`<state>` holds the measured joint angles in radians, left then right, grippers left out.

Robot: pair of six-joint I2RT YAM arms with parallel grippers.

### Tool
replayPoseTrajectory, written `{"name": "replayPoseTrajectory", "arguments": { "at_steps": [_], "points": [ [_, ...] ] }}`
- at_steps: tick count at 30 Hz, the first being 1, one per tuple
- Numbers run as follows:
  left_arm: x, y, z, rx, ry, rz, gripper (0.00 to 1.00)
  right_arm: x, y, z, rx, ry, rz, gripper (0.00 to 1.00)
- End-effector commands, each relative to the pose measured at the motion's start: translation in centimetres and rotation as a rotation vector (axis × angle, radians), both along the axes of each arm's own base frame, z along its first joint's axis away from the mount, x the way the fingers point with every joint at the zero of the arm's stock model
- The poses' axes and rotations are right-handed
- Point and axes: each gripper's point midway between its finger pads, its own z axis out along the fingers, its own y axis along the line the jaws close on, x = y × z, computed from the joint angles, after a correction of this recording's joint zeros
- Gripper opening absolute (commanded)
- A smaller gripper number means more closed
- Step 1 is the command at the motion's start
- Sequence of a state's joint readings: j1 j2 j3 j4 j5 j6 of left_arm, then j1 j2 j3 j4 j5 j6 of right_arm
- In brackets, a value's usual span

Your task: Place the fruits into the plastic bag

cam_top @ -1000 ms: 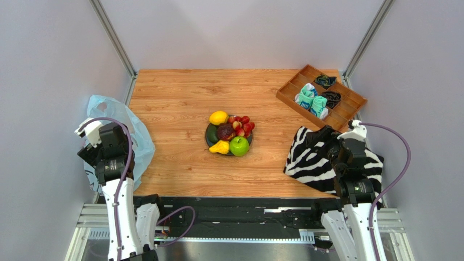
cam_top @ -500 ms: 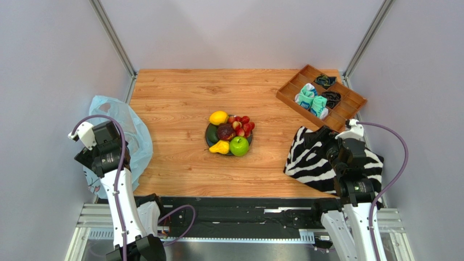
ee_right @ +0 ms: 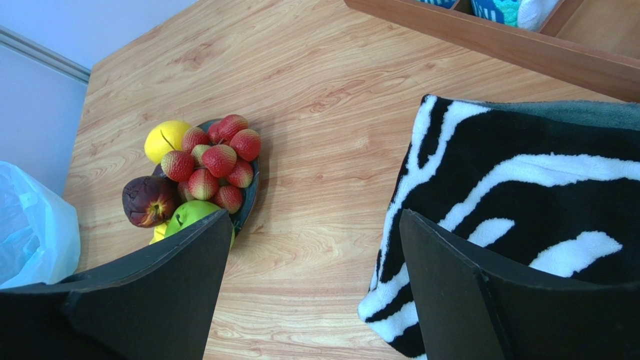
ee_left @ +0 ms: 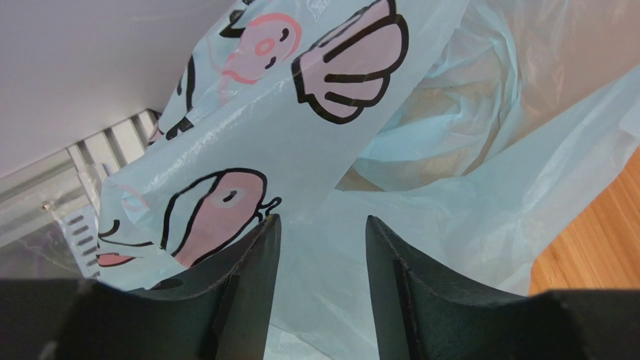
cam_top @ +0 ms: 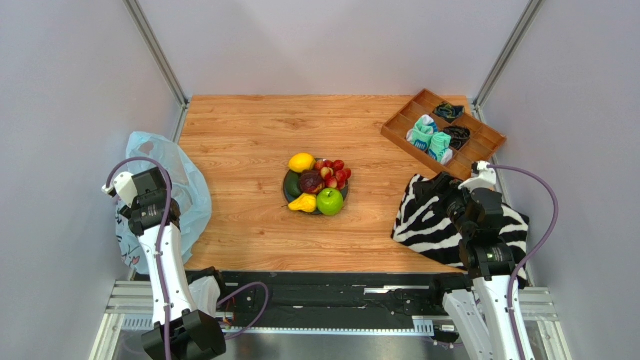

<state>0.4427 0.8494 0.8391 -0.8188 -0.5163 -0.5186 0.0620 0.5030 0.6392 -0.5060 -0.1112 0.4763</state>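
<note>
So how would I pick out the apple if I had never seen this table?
Look at the middle of the wooden table, where a dark plate holds a pile of fruit. The apple sits at the plate's near edge, just right of the yellow pear. It is the only bright green fruit, smooth and round, larger than the small red ones behind it.
</note>
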Motion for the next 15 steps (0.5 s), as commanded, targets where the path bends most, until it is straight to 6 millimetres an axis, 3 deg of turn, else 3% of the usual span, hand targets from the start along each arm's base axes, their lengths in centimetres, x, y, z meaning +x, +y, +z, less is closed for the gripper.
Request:
{"name": "replayPoseTrajectory", "arguments": {
  "at_steps": [1,3,4,7,12,13,15],
  "points": [
    [0.1,-2.0,-1.2,-0.106,-0.044,-0.039,0.48,-0.4,-0.1,2.8,-0.014,-0.076,0.006,0.87],
    [0.8,-2.9,-1.2,-0.143,-0.079,-0.085,0.36,-0.6,-0.2,2.8,-0.017,-0.082,0.0,0.87],
    [0.9,-3.2,-0.8,-0.142,-0.1,-0.098,0.24,-0.7,-0.3,3.0,-0.016,-0.088,-0.002,0.87],
    [1.9,-4.4,0.1,-0.163,-0.157,-0.195,0.07,-0.9,-0.2,2.9,-0.014,-0.082,0.002,0.87],
    [2.9,-5.8,1.8,-0.175,-0.188,-0.32,0.07,-1.2,-0.2,3.5,-0.014,-0.088,0.004,0.87],
    [2.9,-5.2,3.4,-0.124,-0.185,-0.334,0.15,-1.2,-0.2,3.6,-0.014,-0.088,0.004,0.87],
    [1.8,-3.5,4.8,-0.04,-0.125,-0.28,0.28,-1.3,-0.2,4.3,-0.017,-0.099,0.008,0.87]
  ]
}}
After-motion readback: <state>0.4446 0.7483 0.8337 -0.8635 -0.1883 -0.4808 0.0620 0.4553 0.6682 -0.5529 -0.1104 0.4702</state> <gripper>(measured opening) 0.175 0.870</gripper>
